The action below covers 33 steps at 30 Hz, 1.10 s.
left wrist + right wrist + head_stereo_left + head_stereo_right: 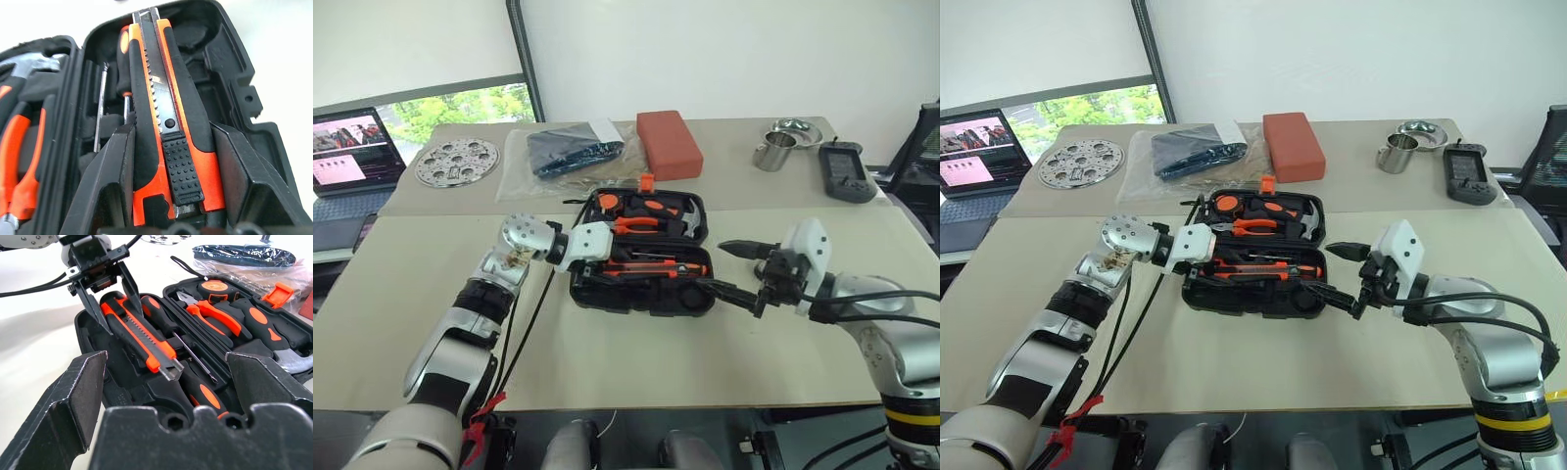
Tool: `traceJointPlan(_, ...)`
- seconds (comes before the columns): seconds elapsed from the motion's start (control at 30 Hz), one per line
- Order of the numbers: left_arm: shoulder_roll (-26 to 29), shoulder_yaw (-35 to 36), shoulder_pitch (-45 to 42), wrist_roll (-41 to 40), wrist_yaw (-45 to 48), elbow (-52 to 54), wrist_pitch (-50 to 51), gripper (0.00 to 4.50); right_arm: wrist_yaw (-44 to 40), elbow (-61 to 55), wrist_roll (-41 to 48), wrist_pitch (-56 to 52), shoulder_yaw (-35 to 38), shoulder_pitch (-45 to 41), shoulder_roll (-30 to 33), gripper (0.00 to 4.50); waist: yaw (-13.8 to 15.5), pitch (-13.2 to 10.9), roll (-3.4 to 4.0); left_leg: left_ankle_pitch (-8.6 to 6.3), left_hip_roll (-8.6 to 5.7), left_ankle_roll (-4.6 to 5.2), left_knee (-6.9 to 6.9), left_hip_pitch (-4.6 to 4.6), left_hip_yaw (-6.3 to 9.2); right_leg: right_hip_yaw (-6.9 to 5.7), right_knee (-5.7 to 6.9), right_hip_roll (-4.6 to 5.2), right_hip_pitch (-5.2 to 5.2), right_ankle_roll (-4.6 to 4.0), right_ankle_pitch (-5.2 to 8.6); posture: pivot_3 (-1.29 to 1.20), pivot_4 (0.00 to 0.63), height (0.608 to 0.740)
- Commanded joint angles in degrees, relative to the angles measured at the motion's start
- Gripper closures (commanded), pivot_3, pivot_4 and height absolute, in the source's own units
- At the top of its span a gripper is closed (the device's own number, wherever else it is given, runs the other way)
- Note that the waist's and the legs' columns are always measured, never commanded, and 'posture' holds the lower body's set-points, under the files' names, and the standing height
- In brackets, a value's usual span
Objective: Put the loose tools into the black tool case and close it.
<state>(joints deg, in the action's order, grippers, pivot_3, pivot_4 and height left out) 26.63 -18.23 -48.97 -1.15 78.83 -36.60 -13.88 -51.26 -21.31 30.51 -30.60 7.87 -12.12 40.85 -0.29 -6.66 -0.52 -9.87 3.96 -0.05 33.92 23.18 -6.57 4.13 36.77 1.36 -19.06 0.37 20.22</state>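
Over the near half of the open black tool case [641, 257] on the table, my left gripper [105, 296] clamps the orange-black utility knife [168, 132], right gripper [736, 269] spread empty beside; I judge: align lengthwise with slot, lower, press flat, then release.

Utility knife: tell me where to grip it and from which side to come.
Grip the utility knife across its handle end, coming from the case's left end, as the left gripper does now, jaws on its two long sides. The body is long and slim, lying lengthwise in the front half, and the blade end points toward the open right gripper, so that end is best avoided.
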Motion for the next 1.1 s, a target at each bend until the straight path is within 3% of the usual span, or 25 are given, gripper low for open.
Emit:
traceJointPlan(0.03, 0.6, 0.0, -1.2, 1.3, 0.2, -1.2, -2.3, 2.71, -0.1, -2.7, 1.9, -0.2, 2.0, 0.3, 0.7, 0.00, 0.0, 0.0, 0.00, 0.00, 0.00, 0.00, 0.00, 0.01, 0.00, 0.00, 0.00, 0.00, 0.00, 0.00, 0.00, 0.00, 0.150, 0.740)
traceJointPlan(0.47, 3.8, 1.0, -3.5, 0.3, 8.3, -8.7, -6.0, 2.71, -2.2, -1.8, 3.0, 0.9, 1.7, 2.5, 2.6, 0.00, 0.0, 0.0, 0.01, -0.01, 0.00, 0.02, 0.01, 0.00, 0.02, -0.03, 0.02, 0.00, 0.01, 0.00, 0.00, 0.00, 0.150, 0.740)
traceJointPlan(1.1, -0.5, -0.4, -2.6, 3.0, 6.9, -9.5, -6.4, 2.71, -3.1, -4.0, 3.9, 0.3, 2.8, 5.5, 4.2, 0.00, 0.1, 0.0, 0.01, -0.02, -0.01, 0.04, 0.04, 0.00, 0.05, -0.03, 0.05, -0.01, 0.04, 0.00, 0.00, 0.00, 0.150, 0.740)
